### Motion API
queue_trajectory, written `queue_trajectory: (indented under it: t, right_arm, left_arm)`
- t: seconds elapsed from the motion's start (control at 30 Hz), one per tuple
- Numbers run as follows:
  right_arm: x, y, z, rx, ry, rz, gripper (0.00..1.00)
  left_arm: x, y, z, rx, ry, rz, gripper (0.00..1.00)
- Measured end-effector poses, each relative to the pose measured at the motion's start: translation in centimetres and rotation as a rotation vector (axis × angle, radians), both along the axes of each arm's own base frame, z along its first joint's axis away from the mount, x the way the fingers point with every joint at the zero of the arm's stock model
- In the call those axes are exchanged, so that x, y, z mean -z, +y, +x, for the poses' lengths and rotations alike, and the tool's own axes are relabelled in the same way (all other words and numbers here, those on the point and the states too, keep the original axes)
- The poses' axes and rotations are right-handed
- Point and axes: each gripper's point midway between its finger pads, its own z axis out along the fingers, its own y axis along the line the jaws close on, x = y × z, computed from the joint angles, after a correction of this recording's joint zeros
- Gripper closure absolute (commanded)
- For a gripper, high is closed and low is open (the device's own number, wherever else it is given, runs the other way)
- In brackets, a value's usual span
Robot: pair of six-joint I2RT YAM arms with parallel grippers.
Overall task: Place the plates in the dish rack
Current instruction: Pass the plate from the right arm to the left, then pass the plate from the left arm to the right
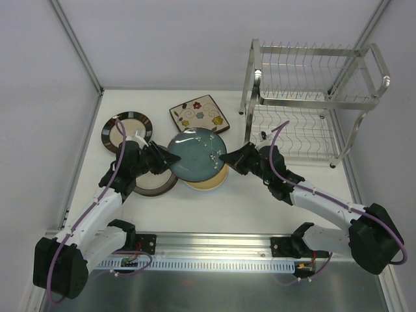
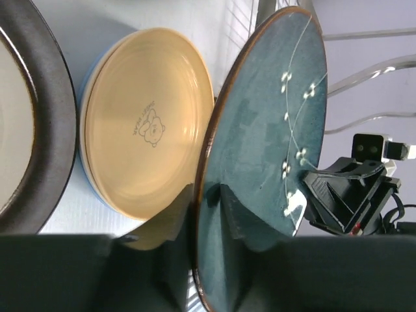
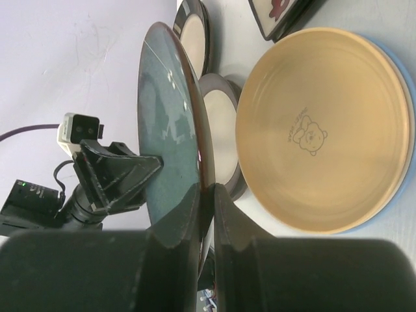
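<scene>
The desk (image 1: pixel 260 214) carries everything; the dish rack (image 1: pixel 305 103) stands at its far right corner, with no plate visible in it; the teal plate (image 1: pixel 197 155) hangs between both arms, tilted on edge above the tan plate (image 1: pixel 209 182), well apart from the rack; the right gripper (image 1: pixel 229 158) is pinching its right rim; the left gripper (image 1: pixel 170 158) straddles the opposite rim, though I cannot tell whether it grips firmly. The step in hand looks like closing the left gripper on this first plate; next it probably needs carrying rightward and slotting upright between the rack wires.
</scene>
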Motion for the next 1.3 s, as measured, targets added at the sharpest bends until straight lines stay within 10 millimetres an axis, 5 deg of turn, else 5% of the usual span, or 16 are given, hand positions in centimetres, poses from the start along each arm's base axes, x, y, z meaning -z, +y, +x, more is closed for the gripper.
queue_trajectory:
  t: [0.13, 0.2, 0.5, 0.67, 1.03, 1.17, 1.3]
  right_arm:
    - [0.2, -0.2, 0.2, 0.007, 0.006, -0.005, 0.99]
    - [0.3, -0.2, 0.2, 0.007, 0.009, -0.005, 0.97]
    - [-0.3, 0.3, -0.4, -0.048, -0.026, -0.003, 0.56]
    - [-0.8, 0.6, -0.9, -0.084, -0.056, -0.018, 0.46]
    - [-2.6, 2.0, -1.0, -0.137, -0.105, -0.024, 0.44]
    - [-2.4, 2.3, -1.3, -0.157, -0.103, -0.037, 0.51]
    - [-1.9, 2.2, -1.4, -0.16, -0.101, -0.065, 0.76]
  left_arm:
    - [-0.6, 0.0, -0.1, -0.011, -0.011, -0.03, 1.0]
    - [-1.6, -0.1, -0.1, -0.012, -0.047, -0.05, 1.0]
    - [-1.5, 0.1, -0.9, -0.021, -0.057, -0.078, 1.0]
    - [-1.3, 0.0, -1.2, -0.018, -0.055, -0.096, 1.0]
    - [-3.3, -0.4, -1.6, 0.015, -0.132, -0.125, 1.0]
    - [-3.5, -0.7, -2.0, 0.041, -0.135, -0.134, 1.0]
    - [-3.8, -0.8, -2.1, 0.053, -0.143, -0.141, 1.0]
